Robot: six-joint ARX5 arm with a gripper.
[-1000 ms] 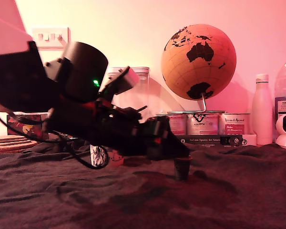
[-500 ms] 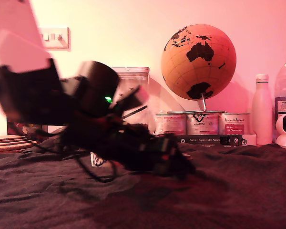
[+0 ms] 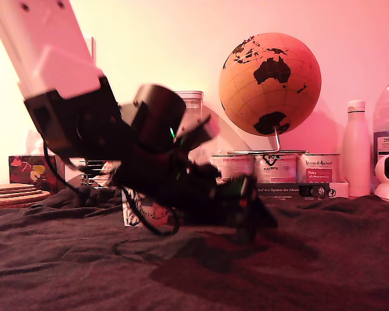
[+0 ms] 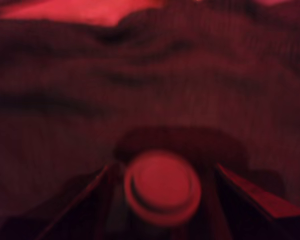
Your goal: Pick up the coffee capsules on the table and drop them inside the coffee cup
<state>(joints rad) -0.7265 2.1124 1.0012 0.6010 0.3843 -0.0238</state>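
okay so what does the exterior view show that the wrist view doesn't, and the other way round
Only the exterior view shows the arm reaching down, the globe, the tins, the white bottle and part of the coffee cup behind the arm. Only the wrist view shows a capsule from above, its round flat face between the two jaws, which stand apart on either side of it. Both show the gripper low over the dark cloth-covered table.
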